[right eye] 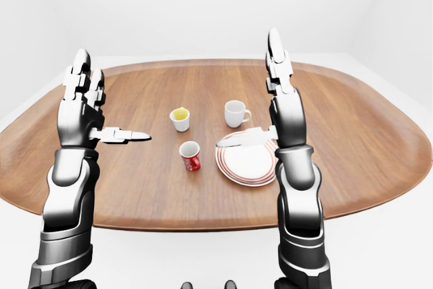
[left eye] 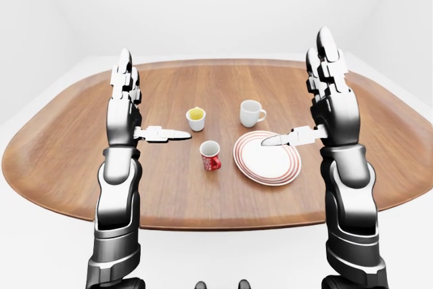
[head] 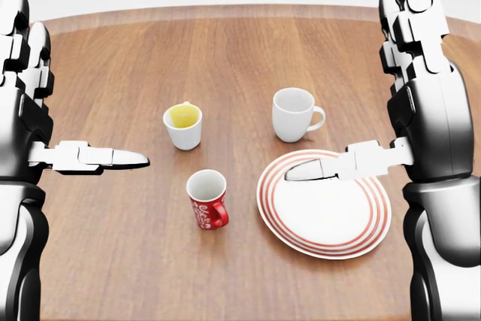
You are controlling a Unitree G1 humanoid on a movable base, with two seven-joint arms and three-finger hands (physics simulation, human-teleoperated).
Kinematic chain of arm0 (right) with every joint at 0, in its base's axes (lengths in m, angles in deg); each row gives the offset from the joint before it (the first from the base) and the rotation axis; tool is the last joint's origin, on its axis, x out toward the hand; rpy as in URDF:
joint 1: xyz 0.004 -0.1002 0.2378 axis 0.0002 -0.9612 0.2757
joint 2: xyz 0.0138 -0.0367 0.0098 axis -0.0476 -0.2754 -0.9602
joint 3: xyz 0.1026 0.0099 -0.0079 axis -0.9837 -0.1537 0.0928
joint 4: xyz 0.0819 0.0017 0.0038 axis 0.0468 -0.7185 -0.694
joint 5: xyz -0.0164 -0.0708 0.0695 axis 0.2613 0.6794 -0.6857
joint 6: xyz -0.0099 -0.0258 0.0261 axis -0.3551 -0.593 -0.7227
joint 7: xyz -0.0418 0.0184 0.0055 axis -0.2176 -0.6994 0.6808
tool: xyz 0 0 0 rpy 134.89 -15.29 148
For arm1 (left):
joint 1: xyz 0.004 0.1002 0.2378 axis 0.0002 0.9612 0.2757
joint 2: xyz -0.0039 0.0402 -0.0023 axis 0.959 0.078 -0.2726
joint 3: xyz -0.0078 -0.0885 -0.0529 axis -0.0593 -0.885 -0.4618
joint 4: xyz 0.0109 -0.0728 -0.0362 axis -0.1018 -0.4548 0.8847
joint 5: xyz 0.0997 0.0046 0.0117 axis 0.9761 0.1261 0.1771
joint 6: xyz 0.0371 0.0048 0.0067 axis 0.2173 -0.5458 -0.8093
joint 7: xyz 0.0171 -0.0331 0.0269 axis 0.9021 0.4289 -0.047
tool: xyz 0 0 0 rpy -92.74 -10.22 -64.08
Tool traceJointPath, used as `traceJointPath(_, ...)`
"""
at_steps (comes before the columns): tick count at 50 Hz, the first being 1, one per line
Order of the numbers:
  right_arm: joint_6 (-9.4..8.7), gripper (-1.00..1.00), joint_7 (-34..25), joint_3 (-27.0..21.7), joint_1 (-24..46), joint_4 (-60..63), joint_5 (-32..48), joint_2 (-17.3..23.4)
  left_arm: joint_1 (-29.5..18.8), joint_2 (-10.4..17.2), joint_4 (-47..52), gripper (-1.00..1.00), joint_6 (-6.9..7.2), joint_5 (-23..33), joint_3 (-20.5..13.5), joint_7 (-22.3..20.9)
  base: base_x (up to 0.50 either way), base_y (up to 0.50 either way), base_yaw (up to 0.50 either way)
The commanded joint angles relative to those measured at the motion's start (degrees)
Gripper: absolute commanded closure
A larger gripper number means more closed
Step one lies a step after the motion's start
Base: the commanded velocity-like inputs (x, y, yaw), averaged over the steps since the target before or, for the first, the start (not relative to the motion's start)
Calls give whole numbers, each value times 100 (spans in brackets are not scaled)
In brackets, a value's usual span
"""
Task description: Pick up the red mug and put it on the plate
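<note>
1. The red mug [head: 207,199] is seen standing upright on the wooden table [head: 248,58], just left of the striped plate [head: 325,204] in the head view and apart from it, with its handle turned toward the plate.
2. Nothing is held: the left hand [head: 30,110] is raised at the left edge with its fingers upright and spread, one digit stretched out level toward the middle of the table, well clear of the mug.
3. The right hand [head: 421,110] is likewise kept wide open and empty; its level digit is seen over the plate's upper rim, though whether contact is made cannot be told.
4. A white mug [head: 294,114] and a small cup with a yellow inside [head: 183,125] are left standing higher in the view; neither belongs to the task.
5. Progress is judged as slight: the mug is being approached but not yet grasped, lifted or placed, so those steps remain.
6. The plate is bare, so a landing spot is available.
</note>
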Motion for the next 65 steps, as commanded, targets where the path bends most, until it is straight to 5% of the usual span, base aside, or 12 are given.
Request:
traceJointPath(1, 0, -100, -20, 11, 15, -36, 28, -7, 8, 3, -3, -100, 0, 11, -7, -6, 28, 0, 0)
traceJointPath(52, 0, -100, -130, 48, 54, -324, 147, -1, -20, -39, -112, -100, 0, 86, 59, 29, 29, 0, 0)
traceJointPath(65, 0, -100, -441, 372, 265, -481, 782, 38, 201, 43, -87, -100, 0, 1, -113, -55, 5, 0, 0)
